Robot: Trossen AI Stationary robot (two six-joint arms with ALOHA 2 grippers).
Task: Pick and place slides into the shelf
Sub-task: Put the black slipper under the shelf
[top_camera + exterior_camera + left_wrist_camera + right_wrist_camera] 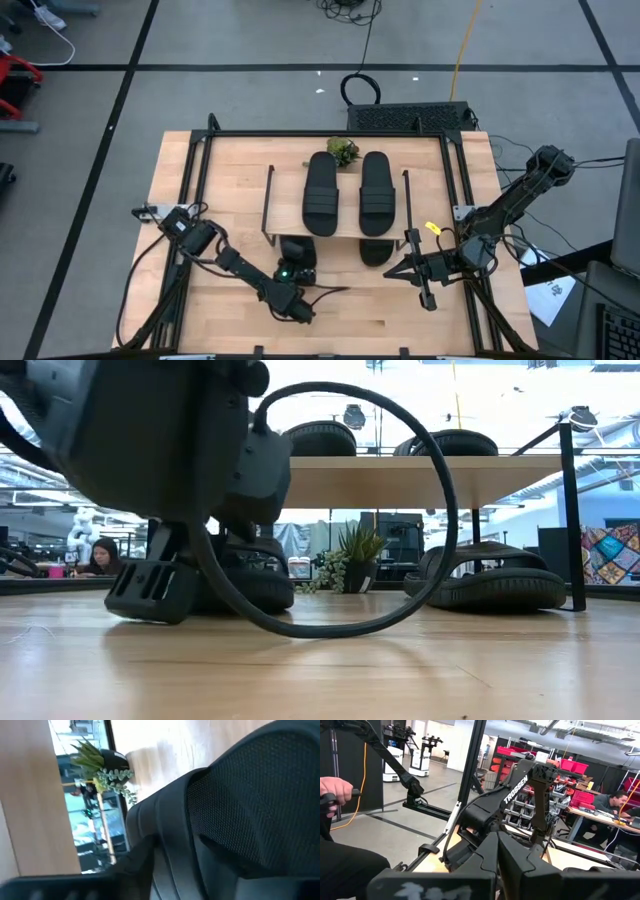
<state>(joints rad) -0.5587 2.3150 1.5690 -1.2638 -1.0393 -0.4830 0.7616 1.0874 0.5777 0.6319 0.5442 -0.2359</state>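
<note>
The shelf (pixel 290 165) stands mid-table, and two black slides (pixel 322 192) (pixel 378 192) lie side by side on its wood top board. Two more slides rest soles down under the board: one on the left (pixel 298 250), one on the right (pixel 375 250). My left gripper (pixel 296 268) sits low at the near end of the lower left slide, which fills the left wrist view (pixel 240 810). I cannot tell whether it touches that slide. My right gripper (pixel 395 270) hangs raised at the shelf's near right corner, shut on nothing.
A small potted plant (pixel 343 151) stands behind the shelf. Black frame rails (pixel 195 170) run along the table's sides. A cable loop (pixel 440 510) from my left arm hangs in front of the shelf. Bare wood (pixel 380 320) lies near the front edge.
</note>
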